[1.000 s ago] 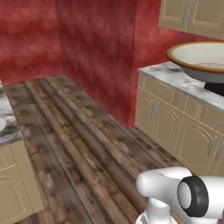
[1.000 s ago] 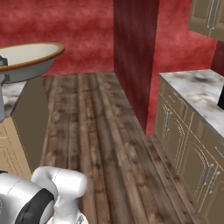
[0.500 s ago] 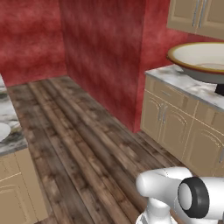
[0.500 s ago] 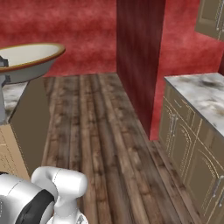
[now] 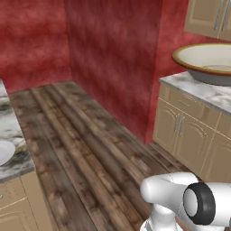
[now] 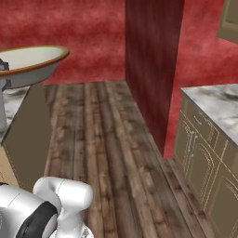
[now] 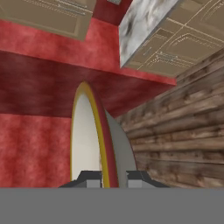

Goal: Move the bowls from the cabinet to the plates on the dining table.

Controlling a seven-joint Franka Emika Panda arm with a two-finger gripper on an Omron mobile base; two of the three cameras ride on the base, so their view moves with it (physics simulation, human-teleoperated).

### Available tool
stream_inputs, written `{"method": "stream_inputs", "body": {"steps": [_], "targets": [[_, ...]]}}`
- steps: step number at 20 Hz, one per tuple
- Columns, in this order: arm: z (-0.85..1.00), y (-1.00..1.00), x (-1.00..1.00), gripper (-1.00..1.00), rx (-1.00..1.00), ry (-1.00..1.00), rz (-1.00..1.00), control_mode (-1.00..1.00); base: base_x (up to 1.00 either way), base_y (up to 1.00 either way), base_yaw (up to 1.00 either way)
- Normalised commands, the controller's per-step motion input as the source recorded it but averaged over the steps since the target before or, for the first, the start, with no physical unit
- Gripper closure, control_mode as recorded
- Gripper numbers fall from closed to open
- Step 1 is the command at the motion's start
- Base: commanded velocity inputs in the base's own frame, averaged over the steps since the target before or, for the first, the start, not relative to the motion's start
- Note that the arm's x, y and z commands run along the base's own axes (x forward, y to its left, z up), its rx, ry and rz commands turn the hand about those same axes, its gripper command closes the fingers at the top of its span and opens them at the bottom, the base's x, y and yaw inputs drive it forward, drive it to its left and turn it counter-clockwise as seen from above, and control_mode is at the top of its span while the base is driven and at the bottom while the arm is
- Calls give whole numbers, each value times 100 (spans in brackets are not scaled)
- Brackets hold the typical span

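- Bowl (image 5: 205,63) in the left base view: shallow, tan-rimmed, cream inside, high at right above a marble counter (image 5: 203,90).
- Right base view: same bowl (image 6: 28,65) at left.
- Hand view: gripper (image 7: 114,178) clamped on the bowl's rim.

A dark plank floor (image 5: 90,149) runs beneath and ahead of the claw, between mottled red walls (image 6: 83,37). A red pillar (image 5: 113,58) juts forward ahead. Tan base cupboards (image 6: 204,172) under a marble counter (image 6: 218,104) stand off to its right.

Two rear base views; rolled close-up hand view.
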Motion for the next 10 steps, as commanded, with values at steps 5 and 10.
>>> {"method": "stream_inputs", "body": {"steps": [5, 10], "targets": [[0, 0, 0, 100, 0, 0, 0, 100, 62, 0, 3], [0, 0, 0, 100, 0, 0, 0, 100, 45, 35, 1]]}}
